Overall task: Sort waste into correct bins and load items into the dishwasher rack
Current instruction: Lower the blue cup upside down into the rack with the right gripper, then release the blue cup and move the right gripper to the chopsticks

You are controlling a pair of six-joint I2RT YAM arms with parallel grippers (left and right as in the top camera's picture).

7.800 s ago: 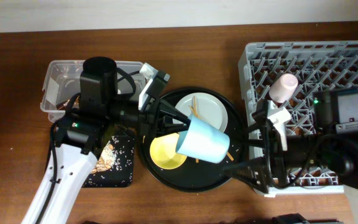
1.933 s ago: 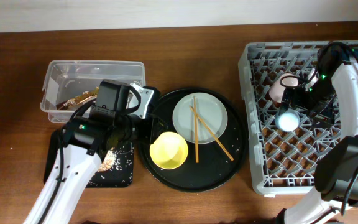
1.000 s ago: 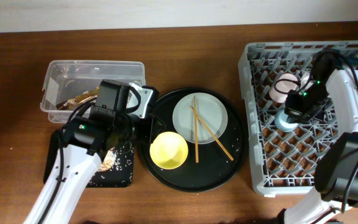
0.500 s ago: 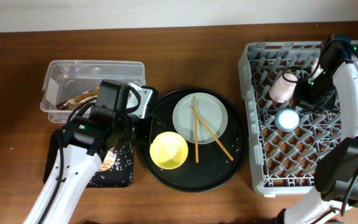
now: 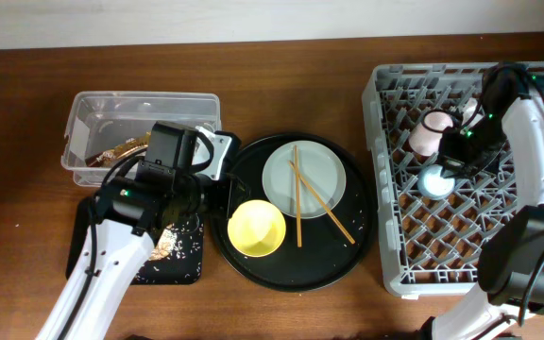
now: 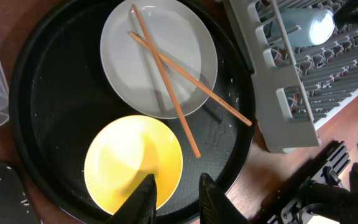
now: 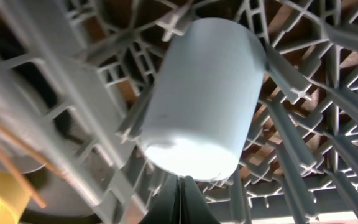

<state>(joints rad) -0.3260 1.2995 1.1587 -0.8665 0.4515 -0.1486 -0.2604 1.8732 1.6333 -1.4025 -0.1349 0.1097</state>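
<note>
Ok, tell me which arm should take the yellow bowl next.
Left. The open left gripper hovers over the yellow bowl; the right gripper is far off in the dishwasher rack by the blue cup.

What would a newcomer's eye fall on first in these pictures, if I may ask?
The large grey dishwasher rack on the right stands out first, with a pink cup and a blue cup resting among its pegs. Next comes the round black tray at the centre, bearing a bright yellow bowl and a pale plate with two wooden chopsticks crossed on it.
</note>
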